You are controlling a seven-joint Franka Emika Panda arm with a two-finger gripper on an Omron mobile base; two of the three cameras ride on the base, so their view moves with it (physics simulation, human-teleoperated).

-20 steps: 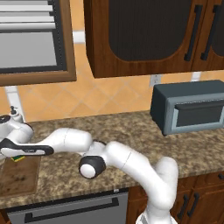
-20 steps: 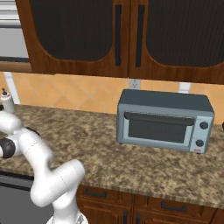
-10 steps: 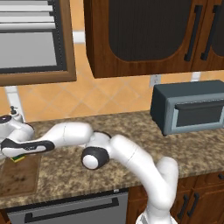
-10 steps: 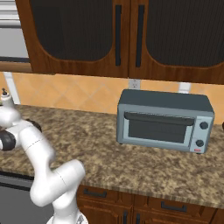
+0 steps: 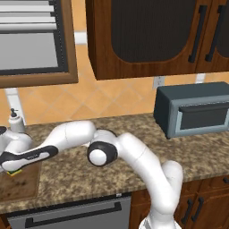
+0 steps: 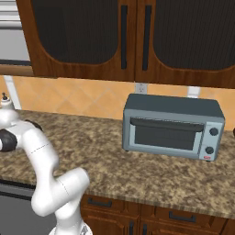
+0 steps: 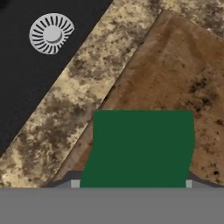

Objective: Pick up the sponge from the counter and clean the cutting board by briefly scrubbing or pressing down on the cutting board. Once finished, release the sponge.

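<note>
Gripping sponge [image 7: 142, 146], gripper [image 7: 131, 183] over cutting board [image 7: 183, 74]

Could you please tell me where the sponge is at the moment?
In the hand view the sponge sits between the gripper's fingertips, over the cutting board near its edge beside the counter.

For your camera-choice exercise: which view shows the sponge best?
The hand view: the sponge shows large, its green top over the cutting board. The left base view gives a yellow-green sliver under the hand; the right base view adds nothing.
</note>
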